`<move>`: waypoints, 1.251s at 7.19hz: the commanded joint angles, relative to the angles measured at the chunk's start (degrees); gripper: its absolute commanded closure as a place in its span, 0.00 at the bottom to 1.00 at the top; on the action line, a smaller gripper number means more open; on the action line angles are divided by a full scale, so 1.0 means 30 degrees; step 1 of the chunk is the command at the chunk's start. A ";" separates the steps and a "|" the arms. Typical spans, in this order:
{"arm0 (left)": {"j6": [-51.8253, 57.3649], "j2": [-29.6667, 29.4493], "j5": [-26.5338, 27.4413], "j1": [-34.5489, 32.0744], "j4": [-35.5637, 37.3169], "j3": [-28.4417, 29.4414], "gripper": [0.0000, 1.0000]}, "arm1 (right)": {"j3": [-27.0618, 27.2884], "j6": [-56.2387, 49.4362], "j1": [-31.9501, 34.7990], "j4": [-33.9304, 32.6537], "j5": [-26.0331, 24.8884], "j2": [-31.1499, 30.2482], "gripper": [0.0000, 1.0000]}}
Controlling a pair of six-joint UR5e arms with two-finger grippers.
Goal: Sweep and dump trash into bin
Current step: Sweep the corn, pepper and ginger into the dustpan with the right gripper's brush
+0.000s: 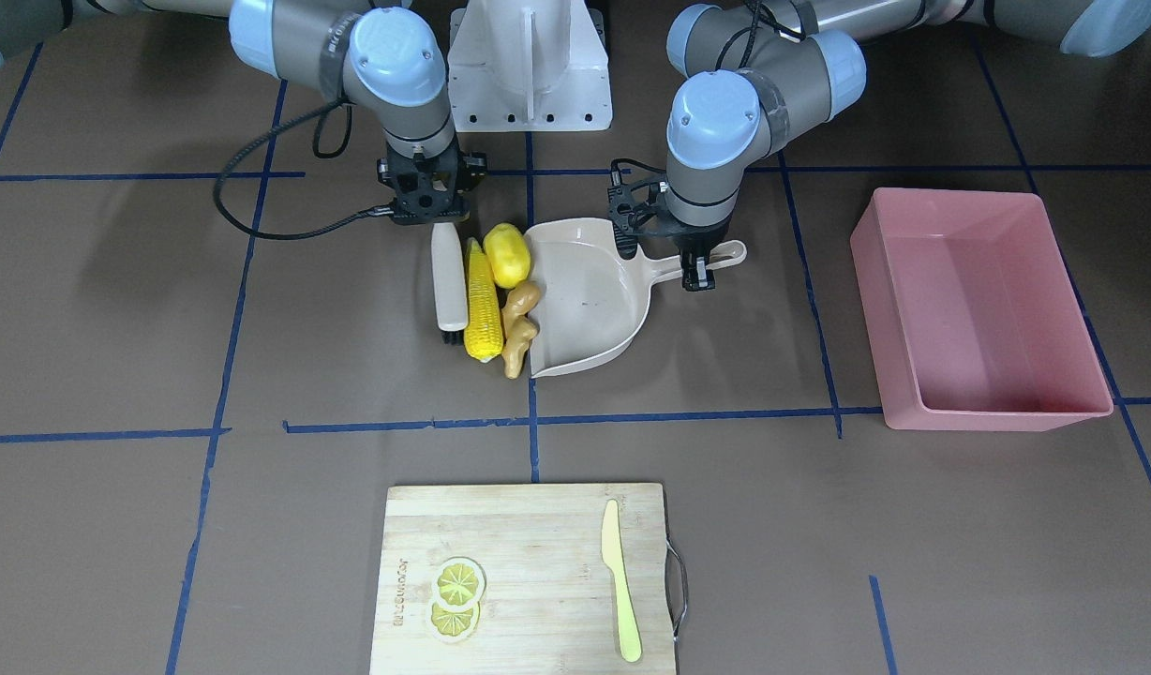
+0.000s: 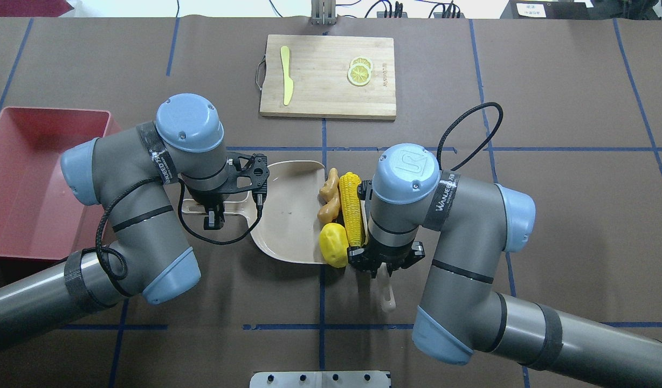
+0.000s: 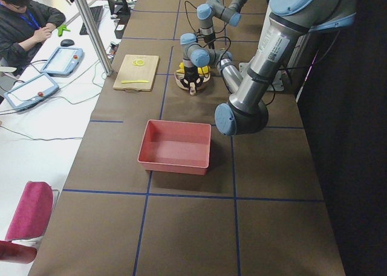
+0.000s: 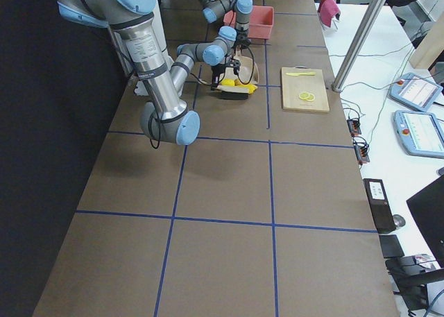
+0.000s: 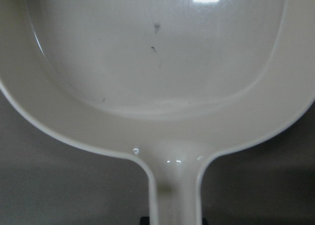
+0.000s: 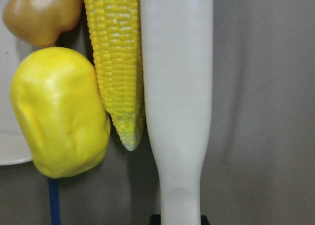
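The corn cob [image 1: 480, 300], the yellow potato lump [image 1: 506, 253] and the ginger root [image 1: 519, 326] lie in a row between a white brush [image 1: 447, 277] and the open mouth of the beige dustpan [image 1: 590, 300]. My right gripper [image 1: 440, 220] is shut on the brush handle; the brush [image 6: 177, 87] lies against the corn [image 6: 118, 62]. The potato [image 6: 59, 112] touches the pan's lip. My left gripper [image 1: 699, 272] is shut on the dustpan handle [image 5: 174, 195]. The pan's inside [image 5: 157, 62] is empty. The pink bin [image 1: 997, 417] stands empty beyond the dustpan handle, on my left.
A wooden cutting board [image 1: 519, 525] with two lemon slices [image 1: 458, 581] and a yellow-green knife [image 1: 620, 581] lies across the table from the robot. An operator [image 3: 24, 22] sits at a side table with tablets.
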 commanded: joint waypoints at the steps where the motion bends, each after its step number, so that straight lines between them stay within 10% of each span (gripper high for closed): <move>1: -0.0003 -0.0032 0.0033 0.0021 0.0000 0.0095 0.99 | -0.1043 0.0803 -0.0262 0.2094 0.0009 0.0273 1.00; 9: -0.0589 -0.0005 0.0444 -0.0037 -0.0844 0.0186 0.98 | -0.3069 0.1507 0.0466 0.2858 0.0416 0.3559 1.00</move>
